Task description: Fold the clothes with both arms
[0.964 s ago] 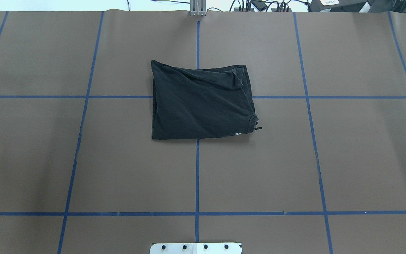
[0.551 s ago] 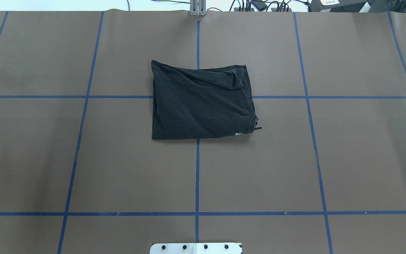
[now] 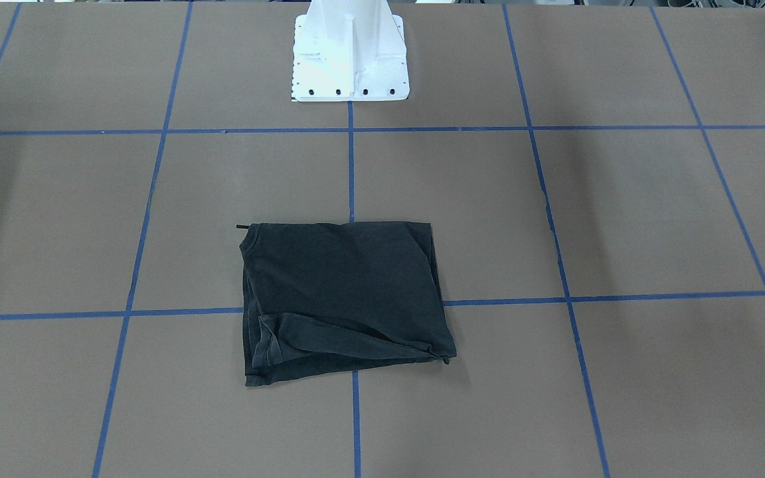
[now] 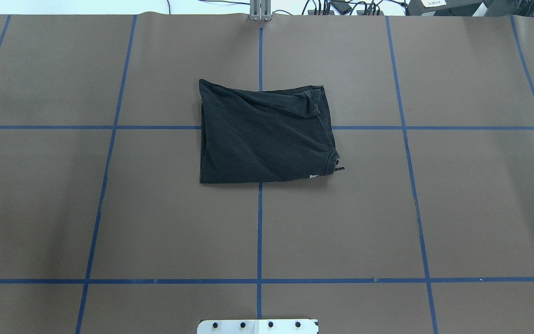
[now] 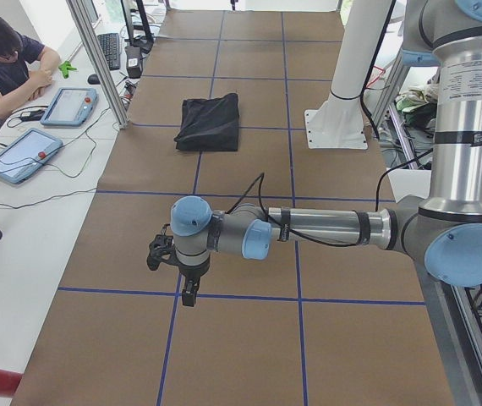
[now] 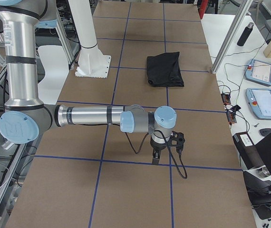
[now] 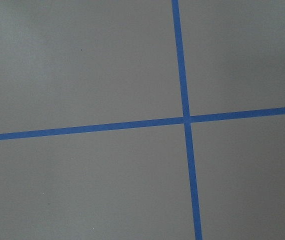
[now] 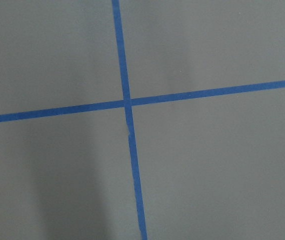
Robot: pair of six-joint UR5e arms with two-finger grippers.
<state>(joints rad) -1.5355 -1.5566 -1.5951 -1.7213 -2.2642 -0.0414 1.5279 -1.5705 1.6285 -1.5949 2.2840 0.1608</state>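
T-shirt (image 4: 264,134) lies on the table (image 4: 457,208), upper centre of the overhead frame, astride a tape line (image 4: 259,232) — pedestal (image 4: 257,326) at bottom centre. Side views: left arm (image 5: 317,227), right arm (image 6: 88,115) mid-frame, T-shirt well apart above.

The left arm (image 5: 325,227) and right arm (image 6: 88,115) are silver-grey tubes with light blue joint caps and black cables. The left end effector (image 5: 188,294) and right end effector (image 6: 155,157) are small and black. The white pedestal (image 3: 349,60), top centre, shows four dark screws.
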